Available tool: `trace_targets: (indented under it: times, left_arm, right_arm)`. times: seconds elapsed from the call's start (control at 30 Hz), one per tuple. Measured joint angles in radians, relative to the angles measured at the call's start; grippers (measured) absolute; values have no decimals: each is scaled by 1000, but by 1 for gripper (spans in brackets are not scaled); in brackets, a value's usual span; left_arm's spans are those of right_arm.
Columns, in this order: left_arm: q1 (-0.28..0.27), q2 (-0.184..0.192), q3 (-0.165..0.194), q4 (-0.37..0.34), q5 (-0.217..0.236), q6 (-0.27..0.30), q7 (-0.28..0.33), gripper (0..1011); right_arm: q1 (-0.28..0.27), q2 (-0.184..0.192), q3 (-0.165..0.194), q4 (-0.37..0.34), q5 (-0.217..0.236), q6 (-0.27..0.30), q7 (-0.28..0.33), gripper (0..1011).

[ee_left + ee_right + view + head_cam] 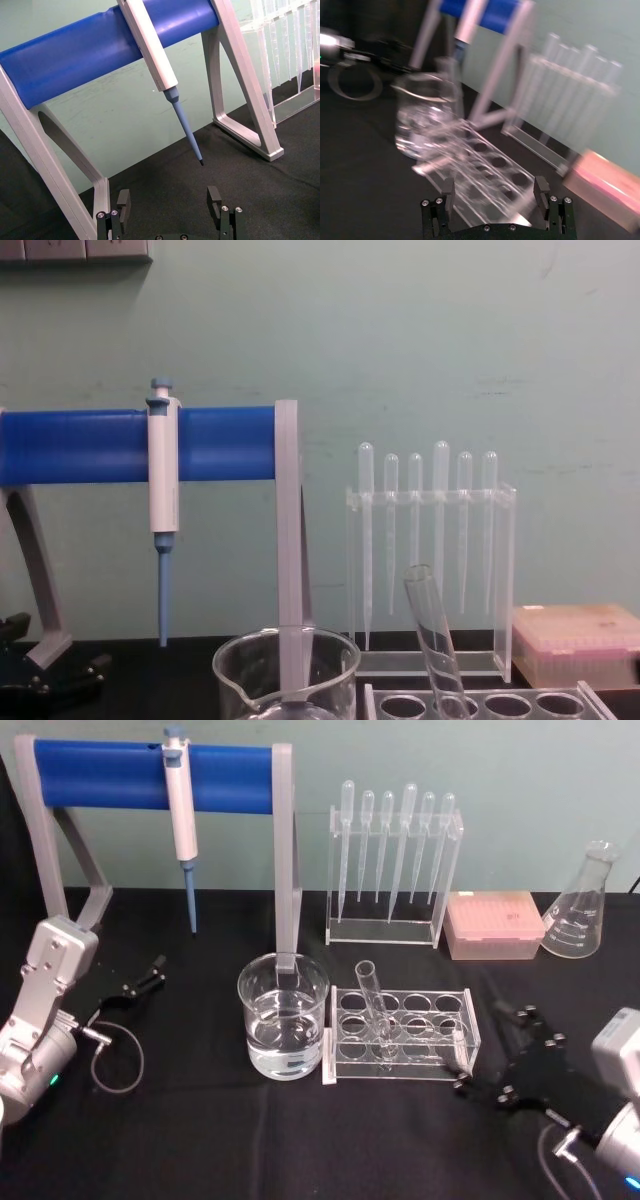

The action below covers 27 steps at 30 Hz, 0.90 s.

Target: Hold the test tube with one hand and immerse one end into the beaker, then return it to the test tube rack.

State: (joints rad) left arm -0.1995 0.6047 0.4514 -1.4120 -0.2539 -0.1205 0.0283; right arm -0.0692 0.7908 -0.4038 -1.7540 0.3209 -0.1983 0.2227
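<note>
- The test tube [372,1005] stood in the clear rack [455,1030], in a hole toward the rack's left end. It leaned, with its open rim tipped up and away from me and its rounded bottom down inside the rack.
- The beaker [248,1030] sat just beside the rack on its left, on the black table [200,1140]. It was part full of clear liquid, and the spout faced my chest.
- My right gripper [494,190] hovered low, near the rack's right end and pointing along it. The jaws were spread wide with nothing between them.
- My left gripper [169,200] was parked well apart at the far left, aimed under the hanging pipettor [185,810]. Its jaws were also wide and empty.
- Handling judgement: the tube was thin glass, so light, rigid and brittle. The wall looked smooth, and I expected it to slip under flat pads, more so once wet.
- Grip site: the bare upper length above the rack top, a little below the rim. A hold at the rim itself risked chipping it. A hold lower down would foul the rack plate.
- Closing force: just enough to stop the tube sliding. A hard pinch could crack it.
- Lift: I judged it should follow the tube's own lean, since a sideways pull would lever the glass against the edge of the hole.
- Dip: rounded end down into the beaker, kept clear of the rim and spout. I would keep the pads above the liquid line so the hold stayed dry.
- Hazard: the thin pipettes [395,840] stood behind the rack, so the approach was better made from the front.
</note>
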Motion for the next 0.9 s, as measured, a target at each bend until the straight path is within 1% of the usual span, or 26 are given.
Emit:
trace_targets:
  times: [0.03, 0.07, 0.17, 0.2, 0.3, 0.33, 0.4, 0.43, 0.5, 0.53, 0.6, 0.67, 0.7, 0.77, 0.83, 0.9]
  left_arm:
    - [0, 0, 0, 0, 0, 0, 0, 1000]
    - [0, 0, 0, 0, 0, 0, 0, 1000]
    - [0, 0, 0, 0, 0, 0, 0, 1000]
    - [0, 0, 0, 0, 0, 0, 0, 1000]
    - [0, 0, 0, 0, 0, 0, 0, 1000]
    - [0, 0, 0, 0, 0, 0, 0, 1000]
    - [0, 0, 0, 0, 0, 0, 0, 1000]
    - [0, 0, 0, 0, 0, 0, 0, 1000]
    - [0, 0, 0, 0, 0, 0, 0, 1000]
    - [0, 0, 0, 0, 0, 0, 0, 1000]
    - [0, 0, 0, 0, 0, 0, 0, 1000]
    - [0, 0, 0, 0, 0, 0, 0, 1000]
    - [0, 0, 0, 0, 0, 0, 0, 1000]
    - [0, 0, 0, 0, 0, 0, 0, 1000]
    - [0, 0, 0, 0, 0, 0, 0, 1000]
    - [0, 0, 0, 0, 0, 0, 0, 1000]
  right_arm:
    - [7, -2, -6, -1, -1, -3, 12, 1002]
    - [24, -11, -21, -1, -12, -10, 38, 1002]
    - [58, -33, -42, 9, -39, -21, 65, 1002]
    - [84, -53, -57, 21, -57, -23, 80, 1002]
    - [122, -84, -76, 42, -82, -23, 99, 1000]
    - [148, -108, -89, 60, -95, -21, 110, 1002]
    - [168, -128, -97, 76, -103, -18, 117, 1002]
    - [187, -149, -104, 92, -111, -16, 124, 1002]
    - [210, -177, -112, 115, -125, -15, 129, 1002]
    - [210, -177, -112, 115, -125, -15, 129, 1002]
    - [229, -207, -117, 136, -145, -15, 127, 1002]
    - [234, -219, -117, 145, -151, -18, 126, 1000]
    - [234, -219, -117, 145, -151, -18, 126, 1000]
    - [239, -236, -114, 157, -161, -26, 122, 1002]
    - [241, -244, -114, 163, -170, -28, 119, 979]
    - [244, -253, -113, 170, -183, -29, 117, 929]
